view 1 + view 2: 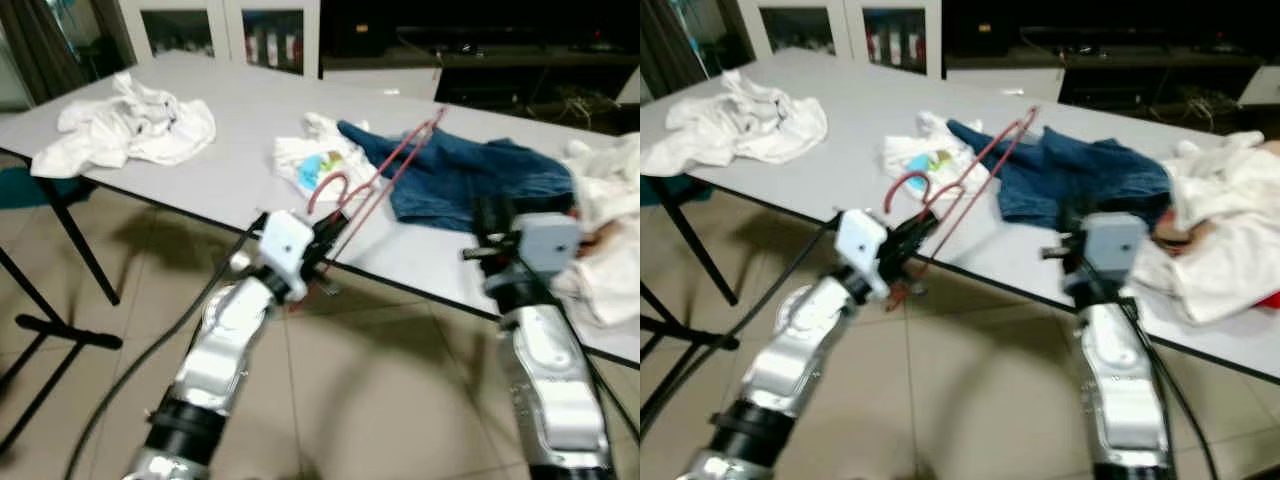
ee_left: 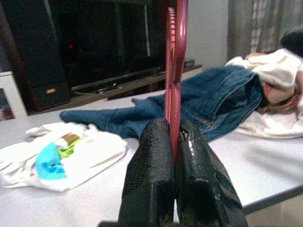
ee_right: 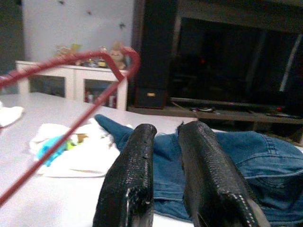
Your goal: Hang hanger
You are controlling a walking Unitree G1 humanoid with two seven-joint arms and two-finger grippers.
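Left claw clamped on the red hanger at the desk's near edge

The left claw [image 2: 173,142] was pinched tight on the hanger [image 1: 372,180] — its two black fingers pressed against the red bar from both sides, the hanger slanting up over the desk [image 1: 230,150] toward the blue jeans [image 1: 470,175]. The right claw [image 3: 165,137] hovered empty beside the jeans, fingers a narrow gap apart, touching nothing — white cloths [image 1: 125,125] lay around.

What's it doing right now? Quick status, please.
Left end effector shut on red hanger, held over table edge. Right end effector slightly open, empty, above jeans. Nothing blocking.
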